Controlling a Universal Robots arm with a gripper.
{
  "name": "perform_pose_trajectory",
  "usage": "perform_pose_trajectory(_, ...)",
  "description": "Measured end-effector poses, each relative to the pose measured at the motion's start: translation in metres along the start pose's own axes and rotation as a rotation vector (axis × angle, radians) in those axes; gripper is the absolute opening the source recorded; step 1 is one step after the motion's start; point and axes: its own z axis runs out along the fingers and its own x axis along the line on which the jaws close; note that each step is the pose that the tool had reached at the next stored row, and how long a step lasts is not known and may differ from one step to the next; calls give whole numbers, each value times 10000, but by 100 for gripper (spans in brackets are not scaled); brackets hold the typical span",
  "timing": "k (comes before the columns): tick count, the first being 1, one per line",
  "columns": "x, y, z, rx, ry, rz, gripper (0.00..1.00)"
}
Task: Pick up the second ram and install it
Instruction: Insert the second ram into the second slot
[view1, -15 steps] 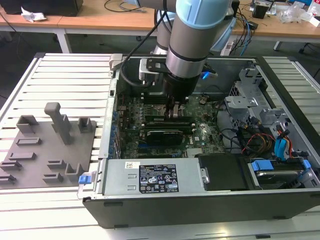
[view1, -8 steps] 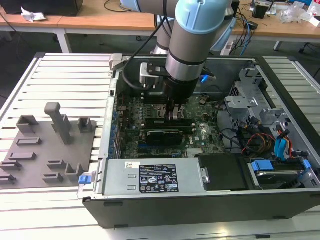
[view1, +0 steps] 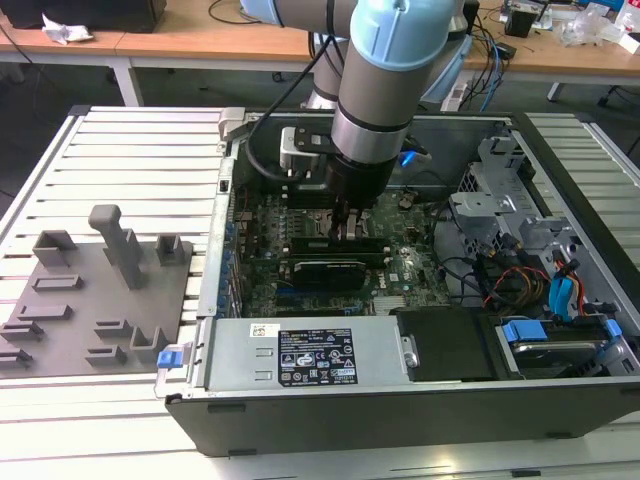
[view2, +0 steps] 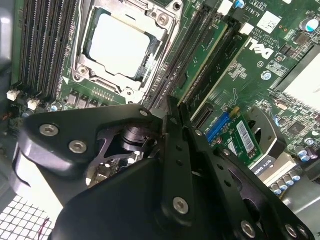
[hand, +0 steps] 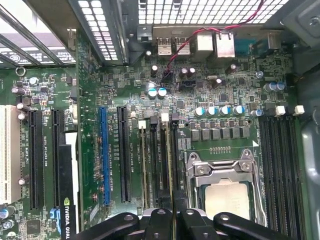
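Observation:
The second ram (view2: 207, 52) is a thin green stick standing on edge in a black memory slot beside the processor socket (view2: 117, 45). In the first wrist view it (hand: 169, 160) runs from a white latch straight into my fingers. My gripper (view2: 174, 112) has its two black fingers (view2: 182, 150) drawn together on the middle of the stick. In the exterior view the gripper (view1: 350, 232) reaches down into the open computer case, over the motherboard's middle. A second white-latched slot (hand: 143, 160) lies next to it.
Grey holder blocks (view1: 100, 290) sit on the table at the exterior view's left. Inside the case (view1: 215, 260) are a graphics card (view1: 325, 272), a power supply (view1: 300, 355), drive cages and cables (view1: 520, 270). More black slots (hand: 280, 165) flank the socket.

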Motion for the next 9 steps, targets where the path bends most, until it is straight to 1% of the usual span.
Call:
perform_pose_trajectory(2,-2,1,-6,4,22,1,13)
perform_pose_trajectory(4,-3,1,-4,4,24,1,13)
perform_pose_trajectory(6,-15,-2,24,-3,25,1,13)
perform_pose_trajectory(9,-19,-19,30,-10,26,-6,13)
